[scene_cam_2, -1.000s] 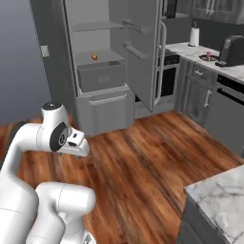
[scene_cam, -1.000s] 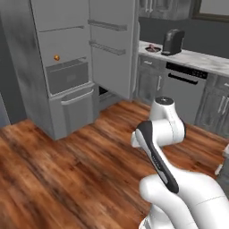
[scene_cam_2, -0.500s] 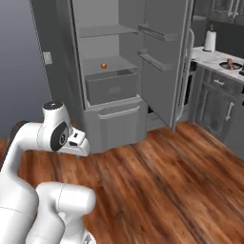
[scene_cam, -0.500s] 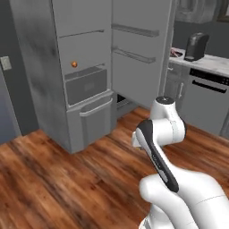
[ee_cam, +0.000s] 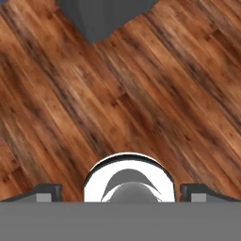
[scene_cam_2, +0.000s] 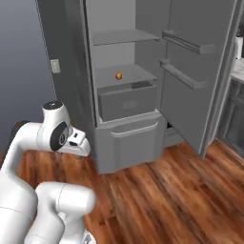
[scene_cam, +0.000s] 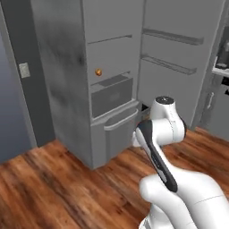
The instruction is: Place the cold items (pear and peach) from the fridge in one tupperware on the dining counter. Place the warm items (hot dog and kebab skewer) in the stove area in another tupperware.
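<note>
A small round orange fruit, the peach [scene_cam: 98, 72] [scene_cam_2: 118, 76], lies on the middle shelf of the open fridge [scene_cam: 67, 67] [scene_cam_2: 66, 57], above a grey drawer [scene_cam_2: 126, 102]. The pear, hot dog, kebab skewer and tupperware are out of view. My gripper [ee_cam: 123, 190] is open with nothing between its fingers and points down at the wooden floor [ee_cam: 141, 94], well short of the fridge and below its shelf. The arm is folded close to the base, its hand [scene_cam_2: 78, 142] to the left of the fridge's bottom drawer.
The fridge door [scene_cam_2: 200, 71] stands swung open to the right, with two door shelves. A closed bottom drawer [scene_cam_2: 128, 140] with a long handle sits under the grey one. Dark wall with a socket [scene_cam_2: 55, 66] lies left. Cabinets [scene_cam: 214, 112] stand at the far right.
The whole picture has shifted: the base has driven toward the fridge, which now looms larger and nearer. The arm keeps its folded pose and the gripper stays open.
</note>
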